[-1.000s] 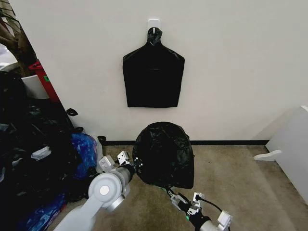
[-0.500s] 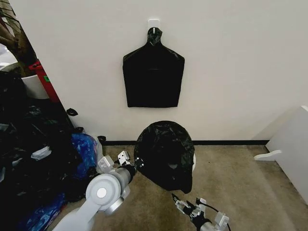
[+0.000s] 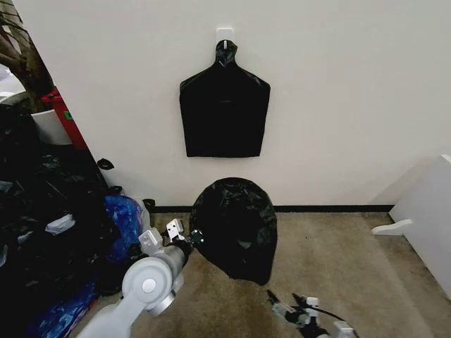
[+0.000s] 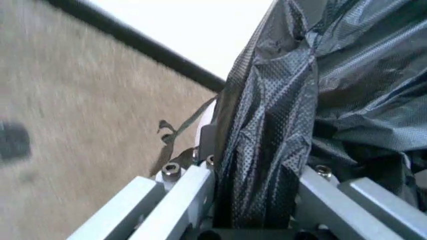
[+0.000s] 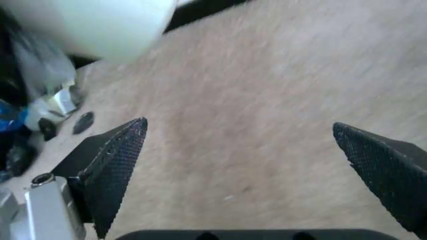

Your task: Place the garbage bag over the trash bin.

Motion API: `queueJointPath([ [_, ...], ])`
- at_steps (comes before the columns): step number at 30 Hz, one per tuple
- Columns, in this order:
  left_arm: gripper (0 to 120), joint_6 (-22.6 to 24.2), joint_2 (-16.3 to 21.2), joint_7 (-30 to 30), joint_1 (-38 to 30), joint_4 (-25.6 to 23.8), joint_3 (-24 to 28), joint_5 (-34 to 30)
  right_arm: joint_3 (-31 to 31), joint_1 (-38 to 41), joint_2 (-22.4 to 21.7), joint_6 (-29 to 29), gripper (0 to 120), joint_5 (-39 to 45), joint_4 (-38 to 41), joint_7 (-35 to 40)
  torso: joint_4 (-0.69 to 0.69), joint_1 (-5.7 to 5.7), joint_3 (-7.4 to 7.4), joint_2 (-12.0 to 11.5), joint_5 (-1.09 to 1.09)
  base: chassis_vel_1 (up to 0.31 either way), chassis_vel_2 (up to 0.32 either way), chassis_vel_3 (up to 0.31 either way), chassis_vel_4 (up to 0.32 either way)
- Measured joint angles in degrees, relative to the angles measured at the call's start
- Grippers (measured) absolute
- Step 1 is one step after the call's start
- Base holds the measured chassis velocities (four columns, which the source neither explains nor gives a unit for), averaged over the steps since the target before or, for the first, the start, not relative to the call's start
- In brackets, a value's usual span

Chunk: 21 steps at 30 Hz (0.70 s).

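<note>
Nearest the robot, the right gripper (image 3: pixel 304 314) hangs low over bare carpet (image 3: pixel 352 267), its black fingers (image 5: pixel 110 170) spread wide with nothing between them; open floor runs from it to the white furniture (image 3: pixel 430 218) on the right. The left gripper (image 3: pixel 182 236) sits at the left flank of the garbage bag (image 3: pixel 236 225), its jaws clamped on a bunched fold of the black plastic (image 4: pixel 267 150). The bag drapes over the trash bin (image 5: pixel 93 25), hiding it in the head view, and stands just before the wall's dark baseboard (image 3: pixel 331 208). A heap of black and blue bags (image 3: pixel 63 239) crowds the left side. Compared with a second ago, the right gripper has drawn back from the bag's lower edge, and the bag's bulk sits slightly further left.
</note>
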Motion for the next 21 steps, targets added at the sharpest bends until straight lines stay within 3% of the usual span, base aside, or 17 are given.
queueJointPath([
  [5, 0, -2.28, 0.27, 7.98, 0.48, 2.87, -0.37, 5.52, 5.36, -2.96, -3.19, 1.23, 100, 2.69, 2.84, -3.83, -0.01, 0.00, 0.00, 0.00, 0.01, 0.000, 0.000, 0.000, 0.000],
  [9, 0, -5.80, 0.87, 18.86, 1.38, 6.62, -0.66, 13.07, 13.10, -5.66, -6.30, -1.04, 100, 13.81, 9.07, -6.53, -0.01, 0.00, 0.00, 0.00, 0.01, 0.000, 0.000, 0.000, 0.000],
  [10, 0, -5.80, 0.87, 18.86, 1.38, 6.62, -0.66, 13.07, 13.10, -5.66, -6.30, -1.04, 100, 13.81, 9.07, -6.53, -0.01, 0.00, 0.00, 0.00, 0.01, 0.000, 0.000, 0.000, 0.000],
  [13, 0, -7.98, 0.91, 25.13, 1.62, 9.03, -0.78, 15.89, 17.92, -5.62, -7.32, -5.85, 100, 20.72, 13.09, -7.08, 0.00, 0.00, 0.00, 0.00, -0.01, 0.000, 0.000, 0.000, 0.000],
  [15, 0, -11.50, 0.80, 33.35, 1.70, 13.09, -0.83, 20.74, 21.64, -3.82, -8.26, -12.29, 100, 28.84, 18.21, -5.31, -0.02, 0.00, 0.00, 0.00, -0.01, 0.000, 0.000, 0.000, 0.000],
  [19, 0, -13.86, 0.84, 38.07, 1.65, 15.36, -0.85, 23.95, 22.01, -0.30, -9.17, -18.50, 100, 35.78, 23.41, 0.67, 0.00, 0.00, 0.01, 0.00, -0.02, 0.000, 0.000, 0.000, 0.000],
  [21, 0, -14.20, 0.91, 41.33, 1.58, 15.56, -0.94, 25.54, 19.47, 4.18, -9.77, -22.65, 100, 38.88, 27.16, 8.30, 0.01, 0.00, 0.01, 0.00, -0.01, 0.000, 0.000, 0.000, 0.000],
])
